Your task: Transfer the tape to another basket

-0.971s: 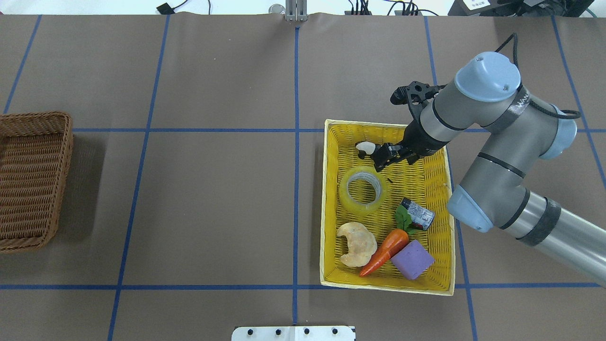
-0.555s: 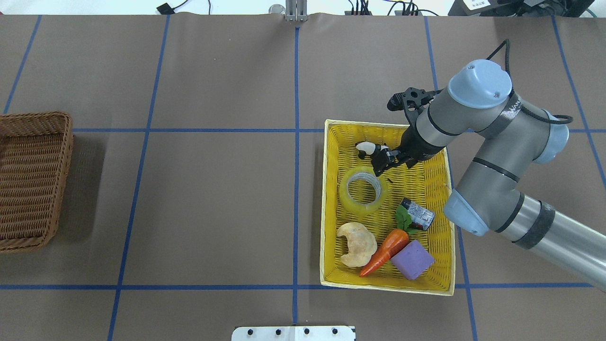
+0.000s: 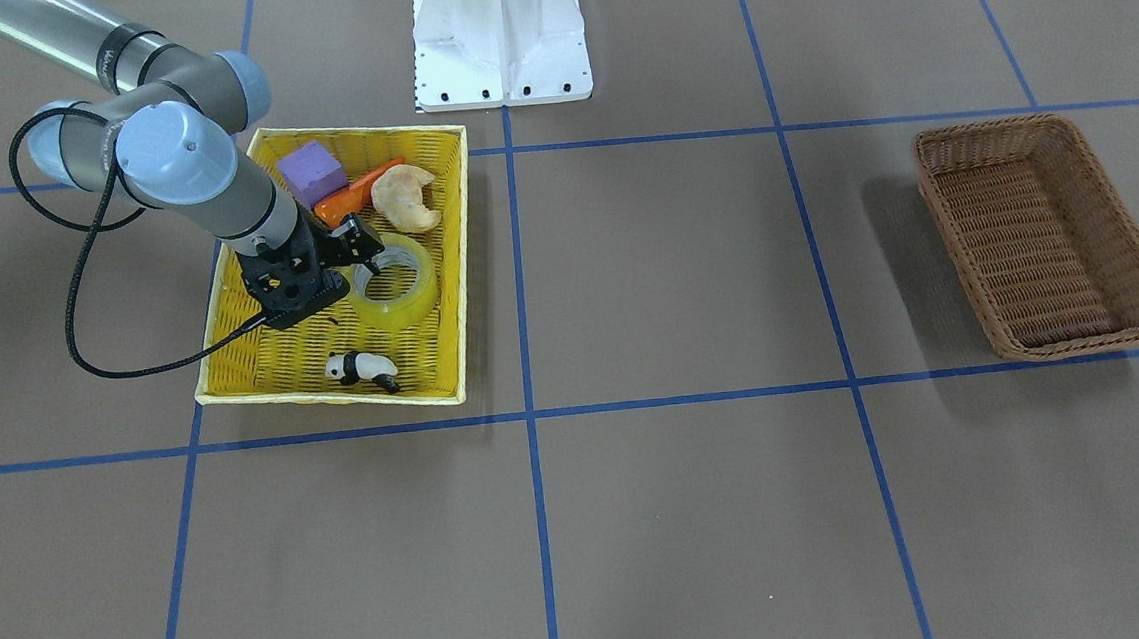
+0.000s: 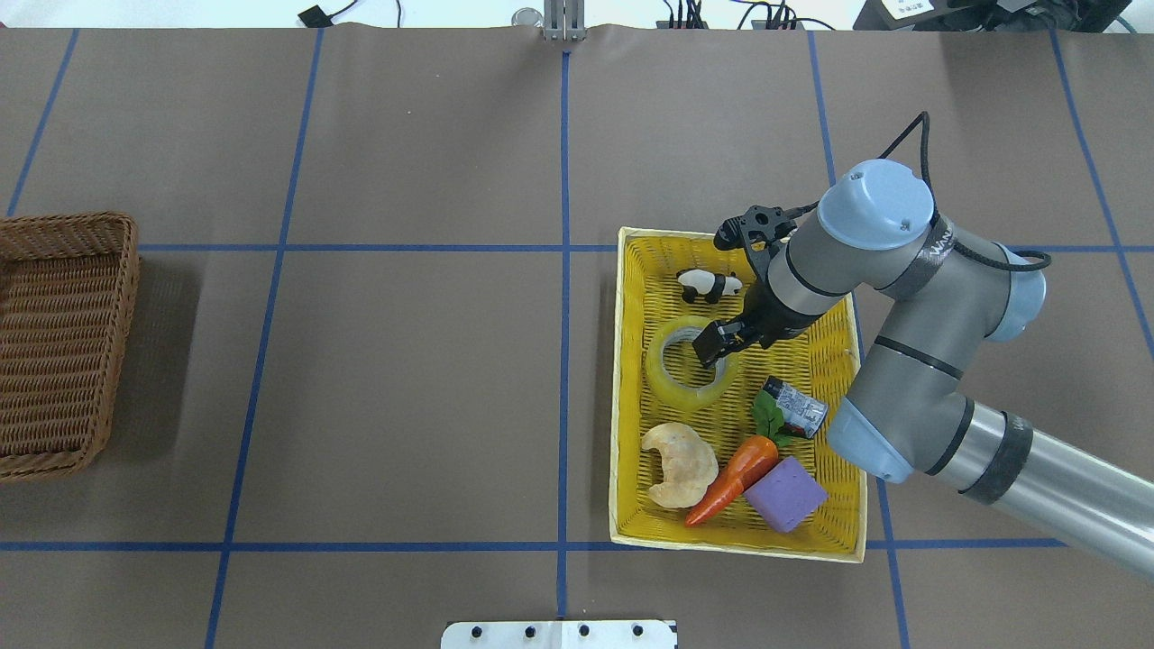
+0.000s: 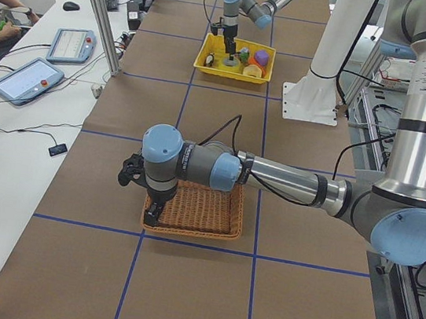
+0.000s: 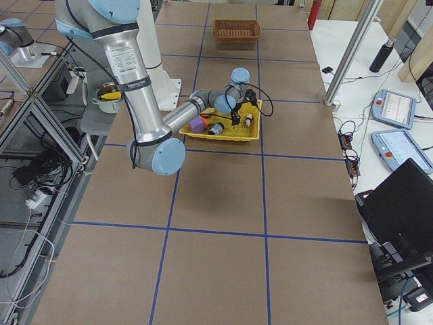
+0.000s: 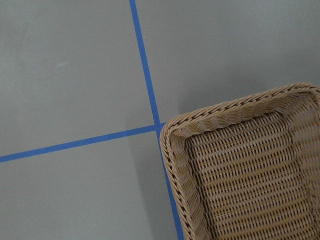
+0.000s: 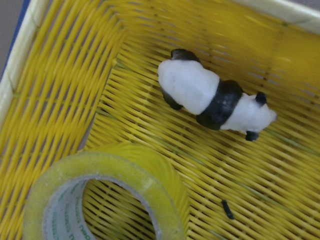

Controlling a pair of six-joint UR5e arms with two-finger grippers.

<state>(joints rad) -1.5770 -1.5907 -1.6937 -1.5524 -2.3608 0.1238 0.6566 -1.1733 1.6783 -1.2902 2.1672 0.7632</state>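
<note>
The tape (image 4: 672, 383), a yellowish translucent roll, lies flat in the yellow tray-basket (image 4: 631, 397); it also shows in the front view (image 3: 398, 306) and the right wrist view (image 8: 115, 165). My right gripper (image 4: 715, 347) is open and low over the roll's far-right rim, one finger over the hole (image 3: 364, 252). The dark brown wicker basket (image 4: 54, 342) stands empty at the table's left end (image 3: 1045, 236). My left gripper (image 5: 150, 212) hangs at that basket's outer corner (image 7: 250, 175); I cannot tell whether it is open or shut.
In the yellow tray lie a toy panda (image 4: 708, 286) beyond the tape, a silver-blue cylinder (image 4: 795, 406), a carrot (image 4: 735, 469), a purple block (image 4: 784, 494) and a croissant (image 4: 678, 464). The white robot base (image 3: 499, 34) stands mid-table at the robot's side.
My right gripper has moved from beside the panda toward the robot and down, onto the tape's rim. The tape and the other things have not moved.
</note>
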